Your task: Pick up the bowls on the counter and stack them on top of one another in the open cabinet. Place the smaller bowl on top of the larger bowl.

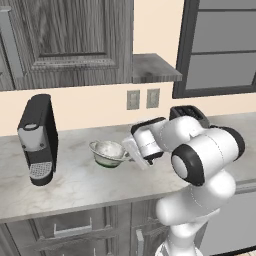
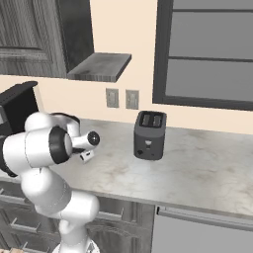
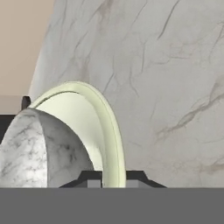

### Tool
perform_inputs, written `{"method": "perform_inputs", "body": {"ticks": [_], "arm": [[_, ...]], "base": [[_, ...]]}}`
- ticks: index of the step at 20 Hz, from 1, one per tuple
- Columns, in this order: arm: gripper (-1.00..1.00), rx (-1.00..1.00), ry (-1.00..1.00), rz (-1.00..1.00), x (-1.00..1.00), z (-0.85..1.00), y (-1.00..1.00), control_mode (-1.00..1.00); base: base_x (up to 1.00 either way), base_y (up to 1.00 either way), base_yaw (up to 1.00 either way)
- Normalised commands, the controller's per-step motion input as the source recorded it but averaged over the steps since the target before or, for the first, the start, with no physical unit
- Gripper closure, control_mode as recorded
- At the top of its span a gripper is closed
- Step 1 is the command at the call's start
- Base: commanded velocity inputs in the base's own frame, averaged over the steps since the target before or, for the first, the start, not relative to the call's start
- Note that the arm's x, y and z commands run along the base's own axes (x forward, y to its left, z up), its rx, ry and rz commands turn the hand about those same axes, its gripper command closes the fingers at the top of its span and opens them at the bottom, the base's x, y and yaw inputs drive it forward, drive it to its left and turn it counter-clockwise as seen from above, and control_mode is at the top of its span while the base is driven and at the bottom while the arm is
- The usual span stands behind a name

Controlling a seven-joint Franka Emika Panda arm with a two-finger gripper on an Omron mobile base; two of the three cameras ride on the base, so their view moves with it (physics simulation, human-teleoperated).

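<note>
The counter point(image 1: 75, 185) carries the larger bowl point(image 3: 94, 118), the smaller bowl point(image 3: 39, 151) apparently nested inside — the gripper point(image 3: 113, 180) straddles the wide bowl's rim, fingers either side, seemingly closing. It should pinch squarely, lift level — avoid spilling the small bowl.

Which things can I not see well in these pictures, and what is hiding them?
- Gripper: hand view shows just its tips at the bottom edge around the large bowl rim; grip cannot be confirmed.
- Small bowl: hand view, cut off by the left edge.
- Coffee machine: right base view, partly behind the arm.
</note>
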Motion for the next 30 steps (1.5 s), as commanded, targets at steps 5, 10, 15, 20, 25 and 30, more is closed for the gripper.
{"method": "perform_inputs", "body": {"ticks": [5, 10, 15, 20, 25, 30], "arm": [[1.0, -0.03, 0.0, 0.0, -0.05, 0.74, 0.0, -1.0], [1.0, -0.07, 0.0, -0.04, -0.36, 0.96, -0.08, -1.0], [1.0, -0.03, 0.0, -0.08, -0.71, 0.85, -0.15, -1.0], [1.0, 0.0, 0.0, -0.12, -0.87, 0.96, -0.19, -1.0], [1.0, -0.05, 0.0, -0.1, -0.67, 1.0, -0.29, -1.0], [1.0, -0.11, -0.05, -0.11, -0.6, 1.0, -0.43, -1.0]], "base": [[0.0, 0.0, 0.0], [0.0, 0.0, 0.0], [0.0, 0.0, 0.0], [0.0, 0.0, 0.0], [0.0, 0.0, 0.0], [0.0, 0.0, 0.0]]}}
